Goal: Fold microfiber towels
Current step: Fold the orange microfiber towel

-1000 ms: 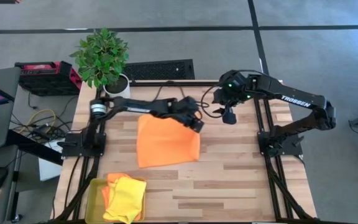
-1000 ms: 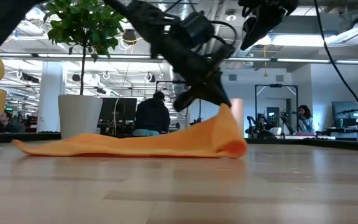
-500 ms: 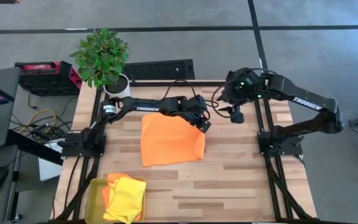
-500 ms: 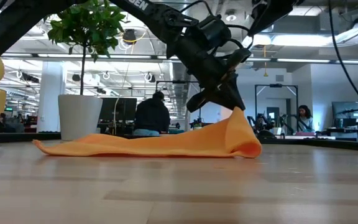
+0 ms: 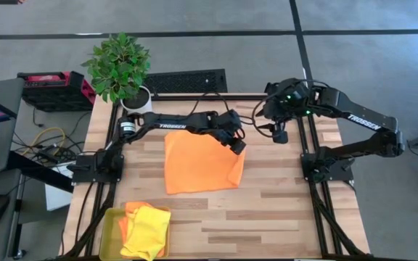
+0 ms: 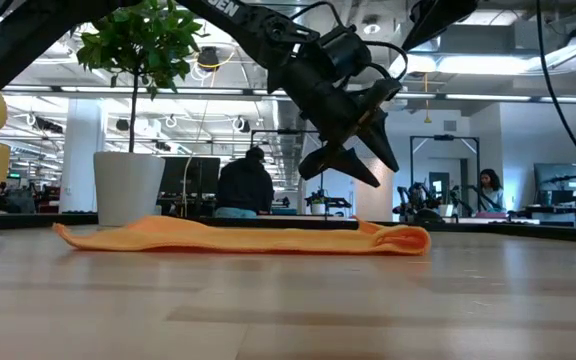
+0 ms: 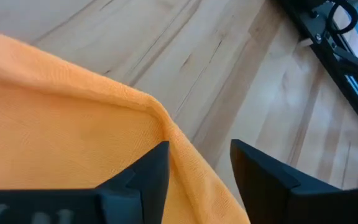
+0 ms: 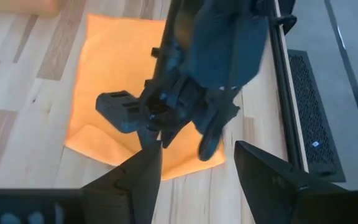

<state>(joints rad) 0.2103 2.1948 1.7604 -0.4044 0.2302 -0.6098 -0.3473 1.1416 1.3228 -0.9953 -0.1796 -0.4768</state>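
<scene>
1. Orange is the cloth at the middle of the wooden table [image 5: 281, 210] in the high view: an orange towel [image 5: 198, 163] lies spread flat there, with its far right corner under the left gripper [image 5: 236, 145]. That arm reaches across from the table's left edge. The right gripper [image 5: 280, 135] hangs near the table's far right edge, well apart from the cloth. A yellow-green tray [image 5: 109, 226] sits at the near left corner and holds a yellow towel [image 5: 149, 230] on top of another orange one [image 5: 130, 212]. A potted plant [image 5: 120, 69] stands at the far left corner.

2. Low view: the orange towel [image 6: 238, 236] lies low along the tabletop, with a small rumpled bump at its right end. The left gripper [image 6: 353, 168] hovers just above that end, fingers spread and holding nothing. The plant's white pot [image 6: 128, 188] stands behind the towel's left end. A person [image 6: 245, 186] sits in the room beyond.

3. Left wrist view: the two dark fingers [image 7: 143, 180] stand apart with bare gap between them, over the towel's [image 7: 55, 130] corner; the cloth's edge runs beside one finger, and I cannot tell whether it touches.

4. Right wrist view: the right arm's own fingers [image 8: 269, 180] are spread wide and empty. Beyond them the left gripper [image 8: 176, 134] hangs over the corner of the flat orange towel [image 8: 114, 74].
</scene>
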